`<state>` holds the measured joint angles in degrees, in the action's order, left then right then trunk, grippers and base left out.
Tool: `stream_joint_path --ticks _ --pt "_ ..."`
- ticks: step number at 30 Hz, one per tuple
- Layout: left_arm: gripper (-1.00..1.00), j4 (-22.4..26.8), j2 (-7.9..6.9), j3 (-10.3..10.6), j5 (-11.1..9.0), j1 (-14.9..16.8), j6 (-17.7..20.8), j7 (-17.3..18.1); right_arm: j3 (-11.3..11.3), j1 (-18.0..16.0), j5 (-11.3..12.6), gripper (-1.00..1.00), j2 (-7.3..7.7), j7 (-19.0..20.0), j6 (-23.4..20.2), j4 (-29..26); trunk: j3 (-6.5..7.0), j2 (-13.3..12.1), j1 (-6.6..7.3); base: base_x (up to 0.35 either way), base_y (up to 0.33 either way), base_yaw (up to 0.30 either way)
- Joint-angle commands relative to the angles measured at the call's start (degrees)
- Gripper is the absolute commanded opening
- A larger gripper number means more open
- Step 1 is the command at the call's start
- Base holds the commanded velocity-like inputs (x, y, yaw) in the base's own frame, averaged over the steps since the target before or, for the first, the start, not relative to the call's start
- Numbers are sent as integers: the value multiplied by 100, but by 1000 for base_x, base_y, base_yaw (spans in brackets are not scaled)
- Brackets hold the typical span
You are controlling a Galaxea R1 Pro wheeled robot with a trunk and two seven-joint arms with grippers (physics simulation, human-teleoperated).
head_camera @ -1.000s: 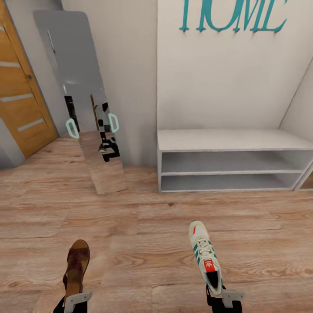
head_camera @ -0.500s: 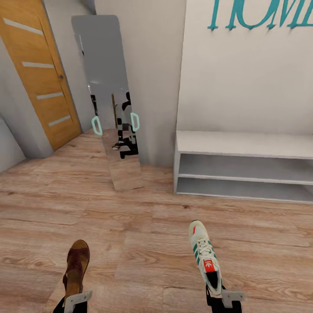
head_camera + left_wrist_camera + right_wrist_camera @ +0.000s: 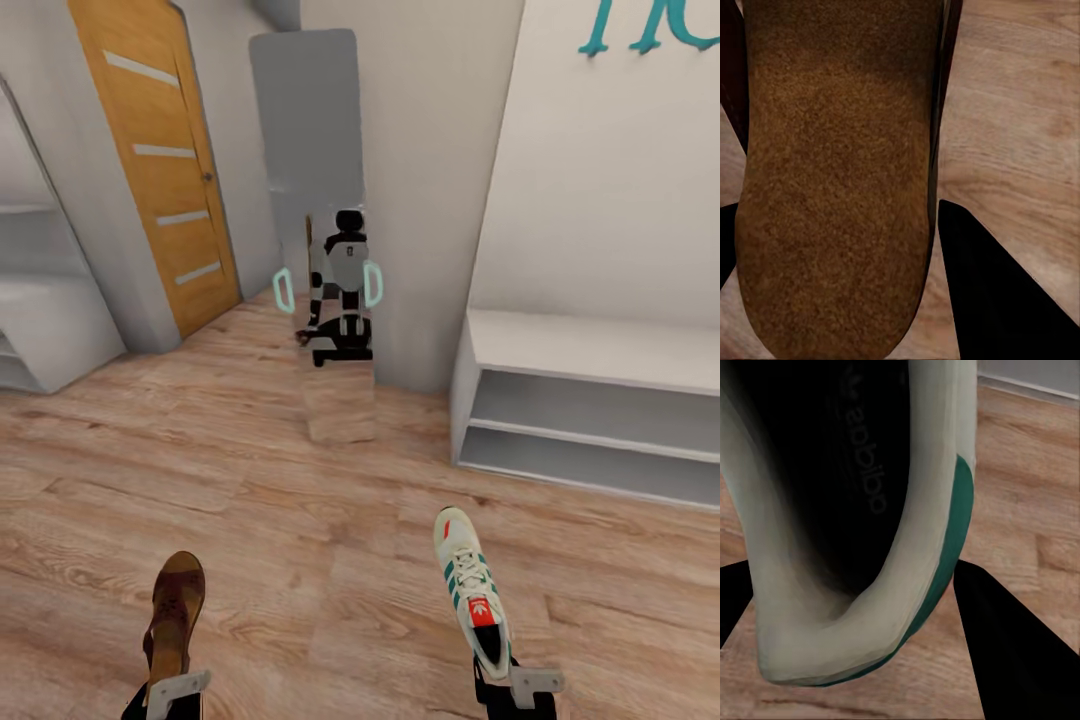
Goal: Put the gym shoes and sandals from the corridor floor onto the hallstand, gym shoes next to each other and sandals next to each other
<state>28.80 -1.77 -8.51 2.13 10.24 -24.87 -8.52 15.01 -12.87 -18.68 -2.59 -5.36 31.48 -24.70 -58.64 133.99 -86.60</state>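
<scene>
**Both end effectors loaded, rack off to the right**

Left end effector [image 3: 165, 695] is clamped on a sandal [image 3: 176, 610] at its heel end, toe pointing forward above the corridor floor [image 3: 300, 540]; the left wrist view looks straight down the tan footbed [image 3: 832, 187] with a dark finger [image 3: 997, 292] beside it. Right end effector [image 3: 515, 690] is clamped on a gym shoe [image 3: 472, 590] by the heel, its opening facing the wrist camera.

Ahead stands a mirror [image 3: 320, 200] leaning against the wall, with a wooden door [image 3: 160, 170] to its left. The hallstand [image 3: 600, 350] sits at the right, its bench top and two shelves bare in the part visible.

Risks, as I judge them: each shoe is held only at its heel, so a sharp turn of the base could swing or loosen it. With the rack off-centre, reaching too soon could knock the toe of the gym shoe against the shelf edge and drop it back to the floor.
</scene>
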Motion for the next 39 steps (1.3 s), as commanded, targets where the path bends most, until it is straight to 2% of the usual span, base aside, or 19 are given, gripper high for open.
stream_joint_path --ticks 1,15,39 --pt "-100 -6 1 -2 42 5 -18 -21 29 -4 -56 -100 -5 -27 16 0 -5 2 -2 272 192 280" --pt "-100 -6 1 -2 33 5 -61 -18 29 -3 -58 -100 -5 -27 16 0 -12 2 -2 273 204 280" --pt "-100 -6 1 -2 16 5 -59 -19 29 -4 -65 -100 -5 -27 16 0 -128 2 -2 251 208 264"
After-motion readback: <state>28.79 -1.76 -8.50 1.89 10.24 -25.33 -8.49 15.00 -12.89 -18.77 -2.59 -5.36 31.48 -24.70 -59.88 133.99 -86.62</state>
